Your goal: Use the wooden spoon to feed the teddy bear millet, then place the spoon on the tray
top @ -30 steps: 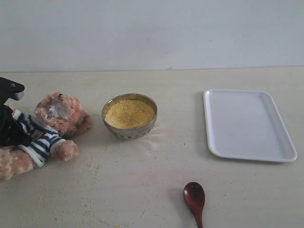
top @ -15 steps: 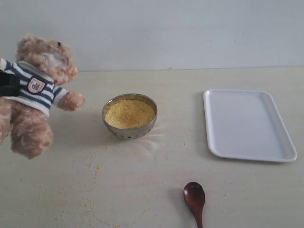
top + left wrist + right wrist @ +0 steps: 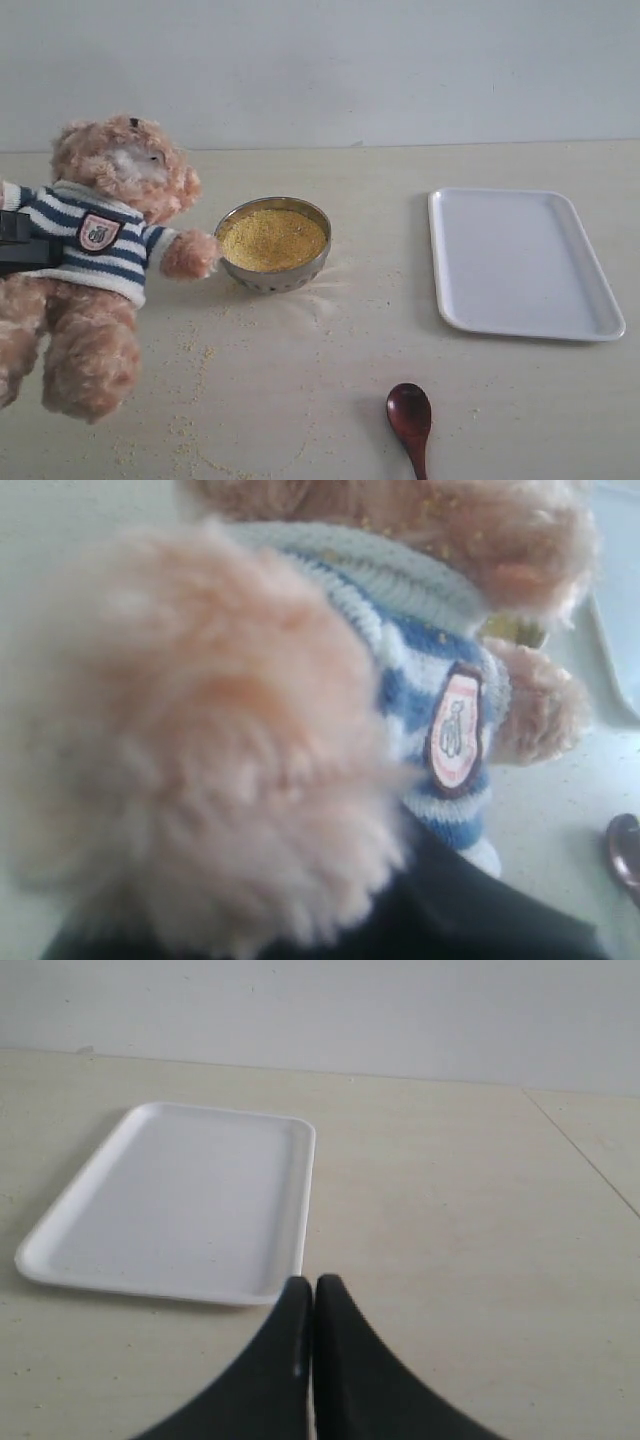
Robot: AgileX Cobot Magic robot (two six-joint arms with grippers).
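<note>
None of the feeding is done yet: the teddy bear [image 3: 100, 240] is held upright by the left end effector [image 3: 15, 250], which is clamped on its body, with one paw just beside the bowl [image 3: 280, 278] of millet [image 3: 272, 238]. The wooden spoon [image 3: 410, 415] is left untouched on the counter [image 3: 300, 380], apart from the bare tray [image 3: 525, 260]. The right end effector [image 3: 313, 1295] is seen pressed shut on nothing near the tray.

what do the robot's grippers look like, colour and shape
Both are plain black. The right gripper has two smooth, matte fingers, broad at the base and curving to narrow tips. Of the left gripper only a dark blocky edge shows beside the teddy bear. No cables or markings are visible.
</note>
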